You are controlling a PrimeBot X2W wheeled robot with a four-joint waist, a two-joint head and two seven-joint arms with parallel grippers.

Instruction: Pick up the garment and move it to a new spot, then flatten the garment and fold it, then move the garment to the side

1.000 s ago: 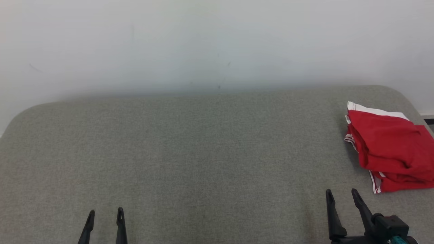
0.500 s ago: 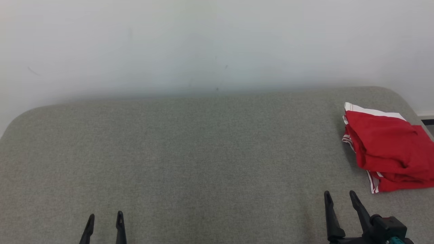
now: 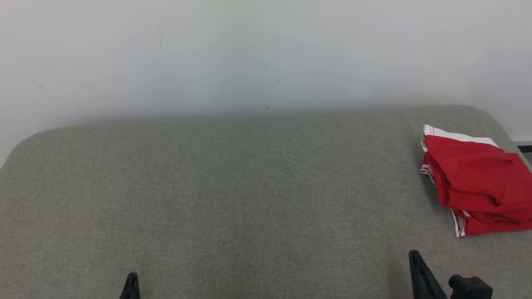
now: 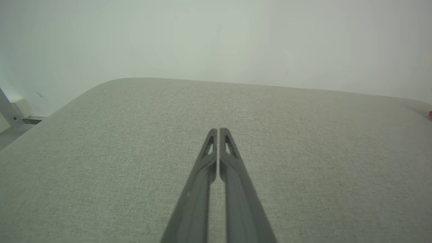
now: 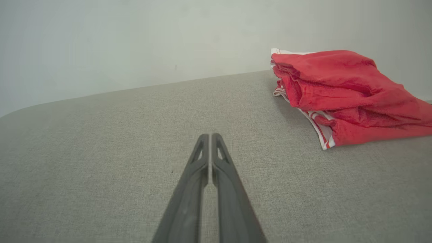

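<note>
The garment [image 3: 478, 178] is red with white striped trim, folded into a thick bundle at the far right of the grey padded table [image 3: 249, 187]. In the right wrist view the garment [image 5: 337, 91] lies ahead and to the right of my right gripper [image 5: 210, 136], well apart from it. My right gripper [image 3: 415, 254] is shut and holds nothing, low at the lower right of the head view. At the lower left, my left gripper [image 3: 132, 276] is also shut and empty. Seen from the left wrist, the left gripper [image 4: 218, 131] has its fingers pressed together above bare fabric.
A pale wall [image 3: 249, 54] runs behind the table's far edge. The table's corners are rounded, and the right edge passes close by the garment. A white metal frame [image 4: 13, 111] shows beyond the table's left side.
Both grippers have gone from open to shut with nothing in them. Both have drawn back toward the bottom of the head view. The garment has not moved.
</note>
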